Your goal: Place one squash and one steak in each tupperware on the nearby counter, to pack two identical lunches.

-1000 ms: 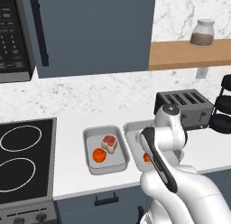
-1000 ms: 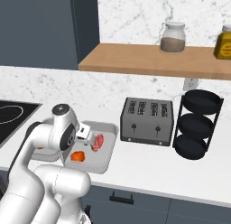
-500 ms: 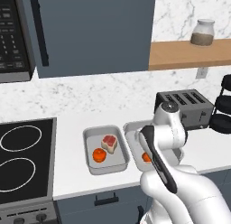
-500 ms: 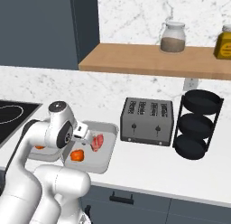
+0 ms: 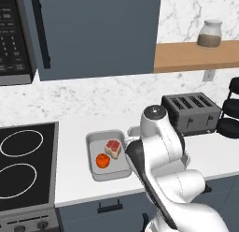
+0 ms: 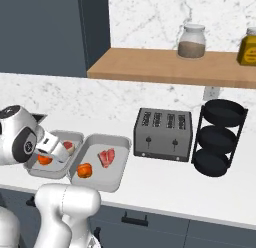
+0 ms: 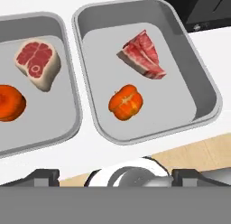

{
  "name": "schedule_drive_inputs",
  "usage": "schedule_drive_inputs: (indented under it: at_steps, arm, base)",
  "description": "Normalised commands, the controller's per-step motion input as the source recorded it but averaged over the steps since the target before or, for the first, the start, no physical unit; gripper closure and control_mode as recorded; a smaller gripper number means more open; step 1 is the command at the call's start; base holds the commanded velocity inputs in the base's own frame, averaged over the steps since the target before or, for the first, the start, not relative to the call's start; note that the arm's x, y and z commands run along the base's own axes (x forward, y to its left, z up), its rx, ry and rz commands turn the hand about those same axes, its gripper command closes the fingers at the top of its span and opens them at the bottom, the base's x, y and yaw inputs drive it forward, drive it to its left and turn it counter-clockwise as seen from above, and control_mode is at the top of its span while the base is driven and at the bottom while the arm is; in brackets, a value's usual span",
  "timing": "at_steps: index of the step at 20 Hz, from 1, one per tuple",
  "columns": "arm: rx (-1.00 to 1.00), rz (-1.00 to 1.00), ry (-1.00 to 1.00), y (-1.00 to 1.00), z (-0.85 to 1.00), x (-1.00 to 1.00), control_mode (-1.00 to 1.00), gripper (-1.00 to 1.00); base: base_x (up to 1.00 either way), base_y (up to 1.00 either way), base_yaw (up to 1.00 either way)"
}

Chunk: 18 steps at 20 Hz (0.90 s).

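Left base view: the white arm rises from the lower right and covers the middle of the long white countertop (image 5: pixel 70 133). At its nine o'clock lies one shallow light-grey rectangular tupperware (image 5: pixel 93 144), holding a round orange-red squash (image 5: pixel 103 160) and, close to it at two o'clock, a thick steak with a red top and cream fatty edge (image 5: pixel 114 147). The second container is almost wholly hidden behind the arm. A black glass cooktop (image 5: pixel 25 165) fills the left edge, a dark metal four-slot toaster (image 5: pixel 191 112) stands at the arm's two o'clock, and a glass jar (image 5: pixel 209 33) sits on the wooden wall shelf (image 5: pixel 196 55).

Right base view: both containers lie side by side with a narrow gap between them. The right-hand tupperware (image 6: pixel 117 144) carries a second orange-red squash (image 6: pixel 84 170) and a flat pinkish-red steak (image 6: pixel 106 157) at its one o'clock, apart from it. The hand hangs over the left container and hides much of its contents (the finger tips cannot be made out here). A black three-tier round rack (image 6: pixel 218 138) stands just beside the toaster.

Hand view: the gripper (image 7: pixel 115 177) hangs above the counter's near edge, its two dark tips spread wide at the bottom with nothing between them. The flat steak's marbling and the squash's ribbed, flattened top are plain; the left container is cut off by the frame.
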Motion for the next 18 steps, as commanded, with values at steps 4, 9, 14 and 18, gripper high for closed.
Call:
schedule_drive_inputs:
  at_steps: [4,9,14,18]
  arm:
    - [-0.05,-0.07,-0.29,0.65,0.15,-1.00,-1.00,-1.00]
    - [-0.03,0.00,-0.15,0.54,0.00,-0.64,-1.00,-1.00]
    - [-0.03,0.00,-0.02,0.22,0.00,-0.05,-1.00,-1.00]
    - [0.00,0.00,0.11,0.00,0.00,0.67,-1.00,-1.00]
  base:
    - [0.00,0.00,0.00]
    - [0.00,0.00,0.00]
    - [0.00,0.00,0.00]
    - [0.00,0.00,0.00]
